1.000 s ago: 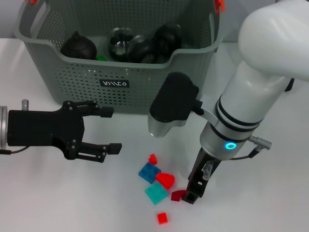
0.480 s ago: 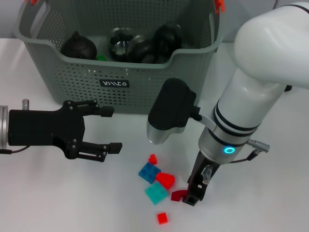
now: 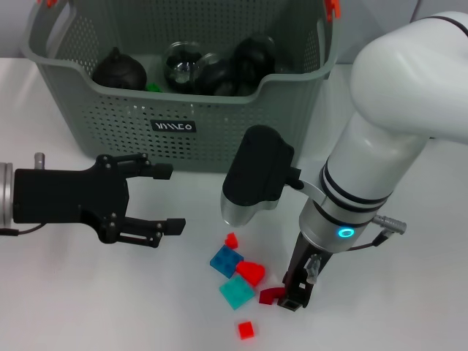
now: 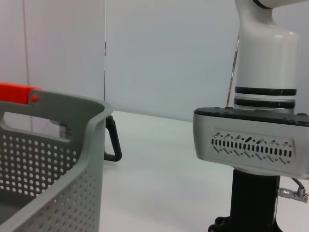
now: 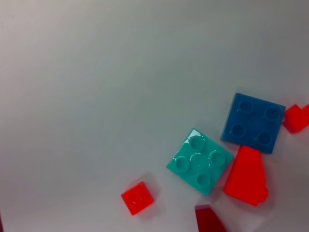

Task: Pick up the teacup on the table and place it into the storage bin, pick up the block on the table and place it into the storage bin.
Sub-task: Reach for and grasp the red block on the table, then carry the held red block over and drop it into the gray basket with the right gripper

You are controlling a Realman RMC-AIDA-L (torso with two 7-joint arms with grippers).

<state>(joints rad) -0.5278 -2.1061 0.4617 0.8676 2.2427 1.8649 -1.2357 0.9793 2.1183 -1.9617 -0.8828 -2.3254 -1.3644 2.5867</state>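
Dark red block touching right gripper jaws, on table.

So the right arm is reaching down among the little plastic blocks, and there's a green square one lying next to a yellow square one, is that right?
Not quite. The right gripper is down among the blocks, but the square block beside the teal block is blue, not yellow. No yellow block shows. The right wrist view shows this best, and the head view agrees.
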